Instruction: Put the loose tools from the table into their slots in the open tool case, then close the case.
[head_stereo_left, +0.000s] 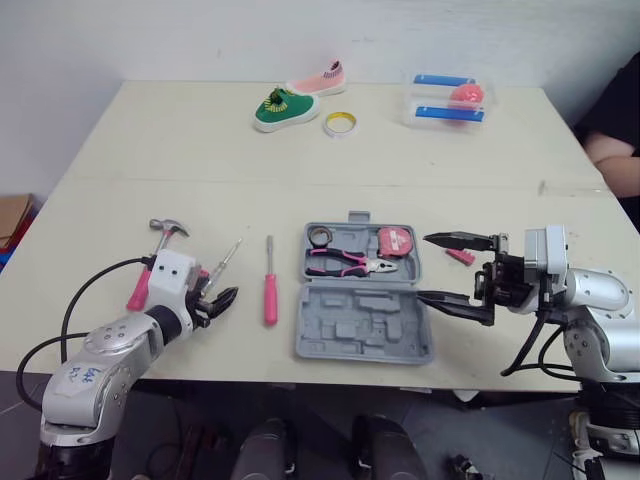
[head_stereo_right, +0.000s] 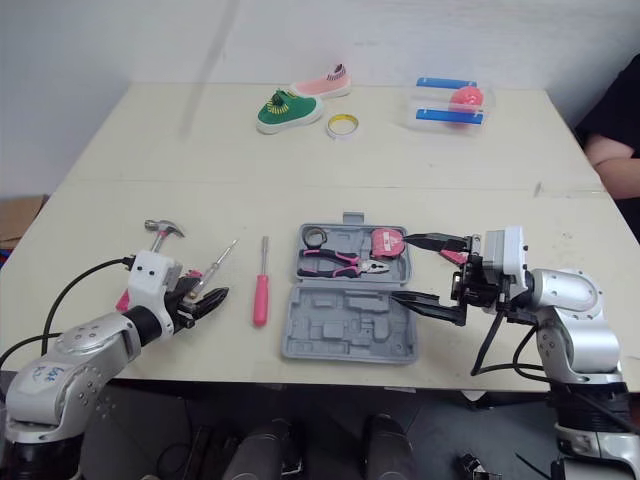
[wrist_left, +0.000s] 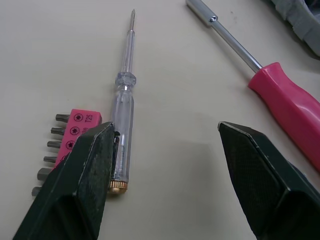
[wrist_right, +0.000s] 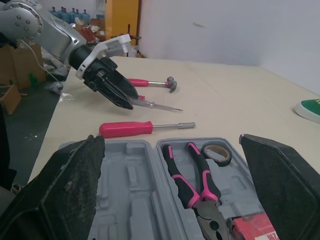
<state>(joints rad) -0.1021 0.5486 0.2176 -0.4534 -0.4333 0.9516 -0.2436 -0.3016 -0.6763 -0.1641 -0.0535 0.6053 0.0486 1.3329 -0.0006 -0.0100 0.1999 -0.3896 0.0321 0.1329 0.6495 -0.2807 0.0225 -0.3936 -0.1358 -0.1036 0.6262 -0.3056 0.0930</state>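
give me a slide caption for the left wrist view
Open left gripper poised by a clear-handled screwdriver, pink bit holder and pink-handled screwdriver alongside

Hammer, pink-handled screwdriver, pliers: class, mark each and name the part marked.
hammer (head_stereo_left: 168, 228), left eye view, on its metal head.
pink-handled screwdriver (head_stereo_left: 270, 298), left eye view, on the pink handle.
pliers (head_stereo_left: 368, 264), left eye view, on the joint.

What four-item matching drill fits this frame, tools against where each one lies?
Things:
1 hammer
2 pliers
3 clear-handled screwdriver
4 yellow tape ring

Places:
a in the open case
b beside the pink bit holder
c by the green shoe
d leftmost of the loose tools

Pairs: 1-d, 2-a, 3-b, 4-c
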